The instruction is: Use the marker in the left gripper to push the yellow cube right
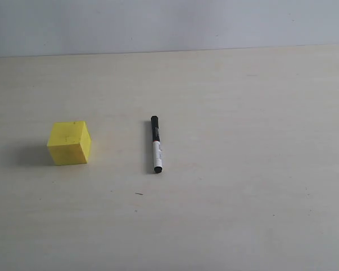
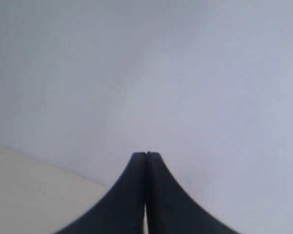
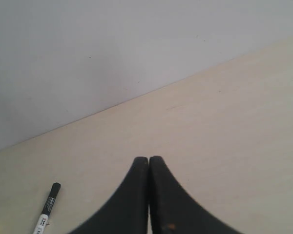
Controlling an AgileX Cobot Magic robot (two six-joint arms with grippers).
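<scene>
A small, bright yellow cube (image 1: 69, 143) with dull, flat sides sits on the pale wooden desk (image 1: 243, 147). In the exterior view it is at the left of the frame, about halfway down. A slim marker (image 1: 156, 145) with a black cap and a white barrel lies flat on the desk near the middle of the frame. It is to the right of the cube and well apart from it. Its black cap points to the back of the desk and its white end points to the front. It lies loose on the desk. A plain grey wall (image 1: 169, 22) runs along the top of the frame. The left wrist view shows the black two-fingered left tool (image 2: 146, 155). Its two tips are pressed together with nothing between them, and it faces the grey wall. The right wrist view shows the black right tool (image 3: 149, 159) over the desk. Its tips are together too and it grips nothing. The marker lies off to one side of it, not touching.
</scene>
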